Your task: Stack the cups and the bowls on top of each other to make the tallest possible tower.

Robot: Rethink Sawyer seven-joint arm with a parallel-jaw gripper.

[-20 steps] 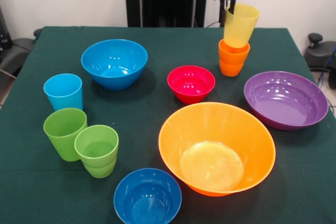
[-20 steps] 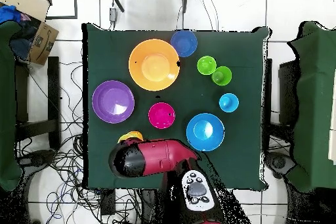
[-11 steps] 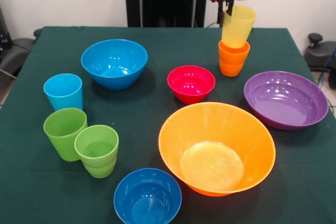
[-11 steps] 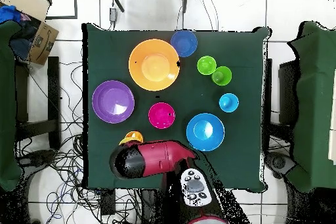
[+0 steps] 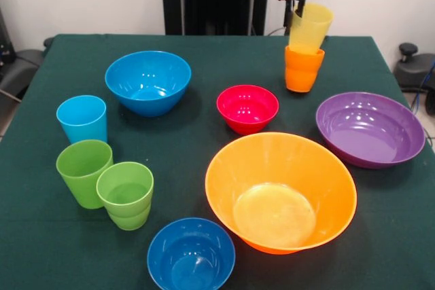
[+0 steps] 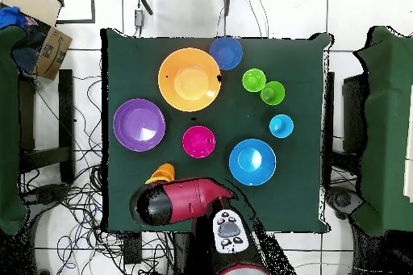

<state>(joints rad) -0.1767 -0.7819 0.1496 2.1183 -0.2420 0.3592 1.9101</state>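
Two glossy cups, yellow cup [image 5: 310, 28] seemingly nested in orange cup [image 5: 302, 69].

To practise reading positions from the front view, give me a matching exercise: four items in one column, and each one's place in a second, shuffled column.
Items:
1. yellow cup
2. red bowl
3. light blue cup
4. purple bowl

Places:
A. at the table's right edge
B. sitting in the orange cup
C. directly behind the two green cups
D. behind the large orange bowl, near the middle

Pairs: 1-B, 2-D, 3-C, 4-A
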